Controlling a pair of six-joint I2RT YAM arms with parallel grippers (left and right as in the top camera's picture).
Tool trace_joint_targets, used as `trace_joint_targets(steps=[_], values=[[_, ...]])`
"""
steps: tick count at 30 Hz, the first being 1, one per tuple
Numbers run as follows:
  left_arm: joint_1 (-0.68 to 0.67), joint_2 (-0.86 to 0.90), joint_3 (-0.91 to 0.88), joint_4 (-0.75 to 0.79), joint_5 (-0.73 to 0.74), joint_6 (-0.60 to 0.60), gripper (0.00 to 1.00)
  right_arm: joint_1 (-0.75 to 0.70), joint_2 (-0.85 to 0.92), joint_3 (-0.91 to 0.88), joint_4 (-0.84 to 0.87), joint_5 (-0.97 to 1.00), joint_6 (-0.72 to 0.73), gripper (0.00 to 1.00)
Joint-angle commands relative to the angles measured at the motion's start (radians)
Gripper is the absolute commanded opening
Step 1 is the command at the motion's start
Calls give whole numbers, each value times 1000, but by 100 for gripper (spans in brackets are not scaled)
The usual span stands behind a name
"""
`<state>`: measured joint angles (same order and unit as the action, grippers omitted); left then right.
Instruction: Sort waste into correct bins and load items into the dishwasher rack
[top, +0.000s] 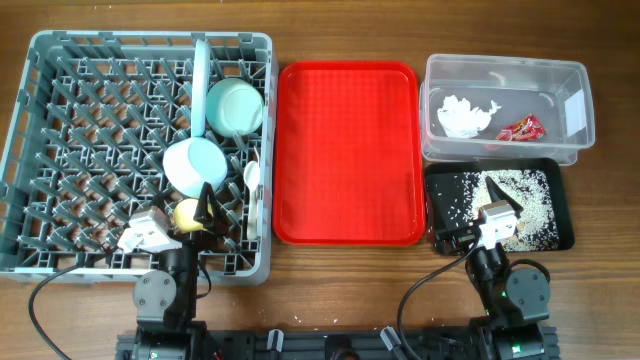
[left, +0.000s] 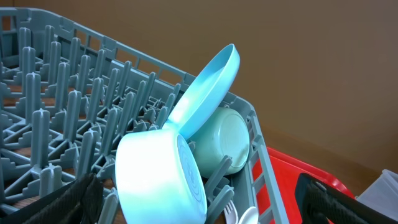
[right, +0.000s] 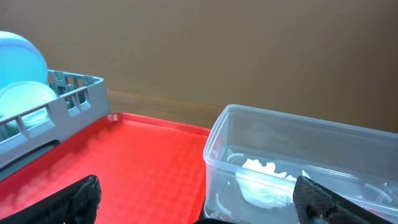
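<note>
The bench (top: 330, 290) is brown wood. The wrist views show a plain brown wall behind it. The dishwasher rack (top: 60, 150) stands at the left, the red tray (top: 345, 150) in the middle, and the clear tub (top: 560, 75) at the far right, with the black tray (top: 565, 235) just in front of it.

Narrow strips of bare wood separate the rack, the red tray and the bins. A wider band runs along the near edge.

In the rack:
- The plate (top: 200, 75) stands on edge.
- The pale bowl (top: 235, 107) is beside it.
- A light blue bowl (top: 195, 165) lies on its side.
- The yellow cup (top: 186, 215) and the white spoon (top: 252, 176) are close by.

The napkin (top: 463, 115) and the red wrapper (top: 521, 128) lie in the tub. Rice scraps (top: 535, 205) cover the black tray.

The left gripper (top: 200, 210) is over the rack's near side beside the yellow cup, with its fingers spread and gripping nothing. The right gripper (top: 497, 198) is over the black tray, likewise spread wide.
</note>
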<state>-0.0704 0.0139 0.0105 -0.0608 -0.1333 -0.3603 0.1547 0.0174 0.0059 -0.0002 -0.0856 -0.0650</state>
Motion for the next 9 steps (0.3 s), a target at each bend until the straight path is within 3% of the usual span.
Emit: trace_joint_targets(steps=[1, 9], values=[[-5, -7, -5, 0, -2, 16, 100, 5, -7, -1, 3, 3, 15, 100], [-5, -7, -5, 0, -2, 16, 100, 5, -7, -1, 3, 3, 15, 100]])
